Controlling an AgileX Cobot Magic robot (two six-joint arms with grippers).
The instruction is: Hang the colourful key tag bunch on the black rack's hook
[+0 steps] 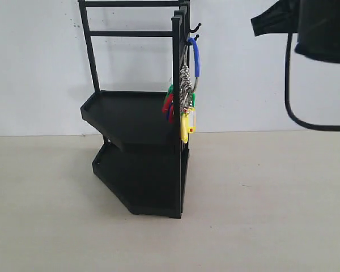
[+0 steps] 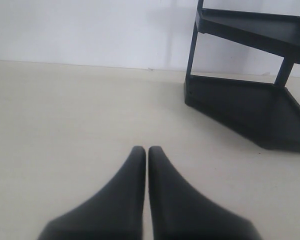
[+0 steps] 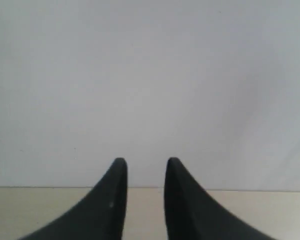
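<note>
The black rack (image 1: 141, 119) stands at mid-table against the white wall. The colourful key tag bunch (image 1: 184, 110) hangs from the lower hook (image 1: 192, 39) on the rack's right post by its blue-sleeved ring (image 1: 196, 56). Chains and yellow, green and red tags dangle beside the upper tray. The upper hook (image 1: 196, 26) is bare. My right gripper (image 3: 146, 162) is open and empty, facing the wall; its arm (image 1: 323, 28) is high at the right, apart from the bunch. My left gripper (image 2: 147, 149) is shut on nothing, low over the table, with the rack's base (image 2: 250, 110) ahead of it.
A black cable (image 1: 289, 96) loops down from the right arm. The beige tabletop (image 1: 260, 215) stretches in front of and beside the rack. The white wall (image 1: 39, 68) stands close behind it.
</note>
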